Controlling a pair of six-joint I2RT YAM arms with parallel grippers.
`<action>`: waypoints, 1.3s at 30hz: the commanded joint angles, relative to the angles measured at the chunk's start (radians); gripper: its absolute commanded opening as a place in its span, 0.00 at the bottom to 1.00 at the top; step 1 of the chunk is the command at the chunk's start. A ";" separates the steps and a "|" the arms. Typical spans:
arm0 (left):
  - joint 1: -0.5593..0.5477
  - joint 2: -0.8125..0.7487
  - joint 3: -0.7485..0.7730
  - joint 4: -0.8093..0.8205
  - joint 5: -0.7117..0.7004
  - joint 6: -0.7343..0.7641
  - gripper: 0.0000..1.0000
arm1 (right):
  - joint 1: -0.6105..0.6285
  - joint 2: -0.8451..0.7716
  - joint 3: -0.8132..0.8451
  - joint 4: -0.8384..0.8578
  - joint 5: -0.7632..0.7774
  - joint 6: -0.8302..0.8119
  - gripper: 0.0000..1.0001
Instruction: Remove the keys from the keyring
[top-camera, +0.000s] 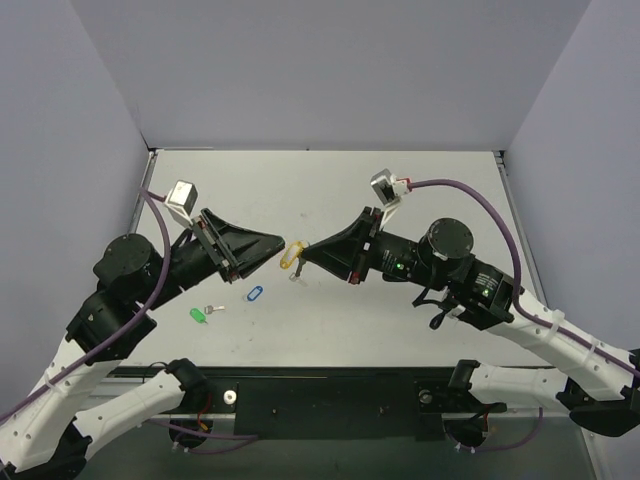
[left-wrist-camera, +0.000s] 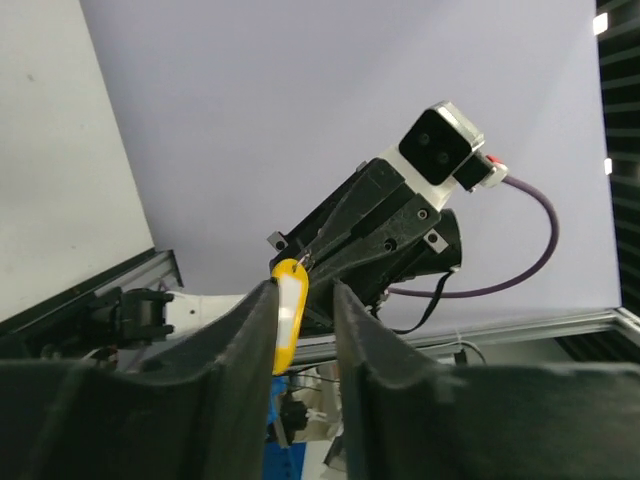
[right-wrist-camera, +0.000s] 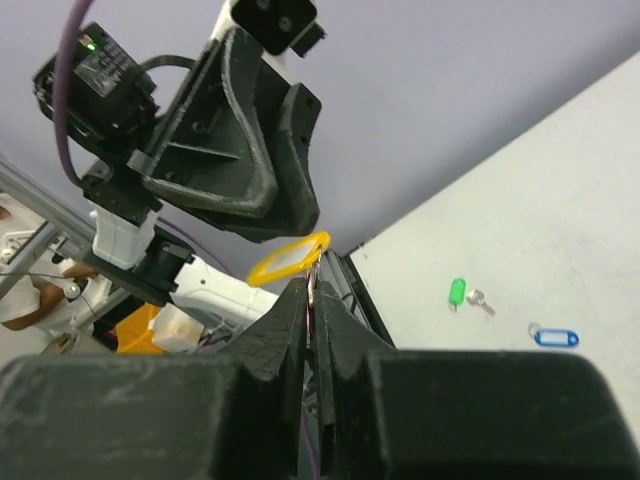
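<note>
Keyring (top-camera: 291, 255) held above worktop (top-camera: 400, 335), tag loose in opening left tool (left-wrist-camera: 300, 296); right tool (right-wrist-camera: 313, 290) pinched shut on its ring end. Key seen; removal judged not yet done.

Robotics lab cell: plain grey partition walls (top-camera: 330, 70) box in white table (top-camera: 330, 190), aluminium frame rail (left-wrist-camera: 500, 328).

Yellow key tag (top-camera: 291, 256) glossy plastic, ring (right-wrist-camera: 316, 272) thin shiny metal; left gripper fingers (left-wrist-camera: 240, 380) matt black plastic; table (top-camera: 420, 190) matt.
</note>
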 joint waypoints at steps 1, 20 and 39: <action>-0.002 -0.043 -0.005 -0.075 -0.004 0.070 0.43 | 0.005 -0.030 0.066 -0.215 -0.019 -0.033 0.00; -0.002 -0.189 -0.266 -0.215 0.148 0.550 0.59 | 0.075 0.210 0.236 -1.098 0.076 0.038 0.00; -0.004 -0.290 -0.449 0.368 0.556 0.420 0.48 | 0.287 0.131 0.172 -0.679 -0.165 -0.094 0.00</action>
